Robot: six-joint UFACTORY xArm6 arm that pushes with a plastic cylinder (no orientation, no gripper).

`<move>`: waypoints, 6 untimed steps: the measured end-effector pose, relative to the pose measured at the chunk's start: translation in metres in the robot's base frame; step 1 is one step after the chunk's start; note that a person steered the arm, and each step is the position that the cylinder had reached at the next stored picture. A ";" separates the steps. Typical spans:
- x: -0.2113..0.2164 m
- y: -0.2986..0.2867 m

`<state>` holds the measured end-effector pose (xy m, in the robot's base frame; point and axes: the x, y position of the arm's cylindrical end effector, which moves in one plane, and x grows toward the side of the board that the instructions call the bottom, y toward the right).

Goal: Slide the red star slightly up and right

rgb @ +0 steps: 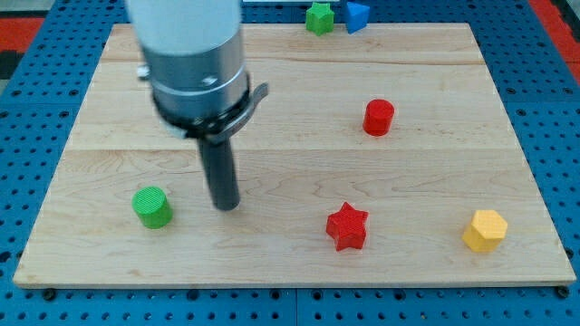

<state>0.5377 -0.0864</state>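
Red is the colour of the star [347,226], and it sits low on the wooden tabletop [299,91], a bit to the view's right of the middle, near the view's bottom edge. My tip [226,206] is the end of a dark rod. It rests on the wood well to the view's left of the red star, not touching it. A green cylinder [151,207] stands just to the view's left of my tip, close but apart. A red cylinder [379,118] stands higher up, above the red star and a little to the view's right. A yellow hexagon block [485,230] sits near the view's bottom right corner, well apart from the red star. Two more blocks sit at the view's top edge, side by side: a green star [319,17] and a blue block [355,15] whose shape I cannot make out. This arm has no claw, only the rod, so nothing is being pinched.
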 end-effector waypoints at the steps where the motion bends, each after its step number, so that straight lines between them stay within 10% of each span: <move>1: 0.048 0.004; 3: 0.077 0.105; 6: -0.025 0.191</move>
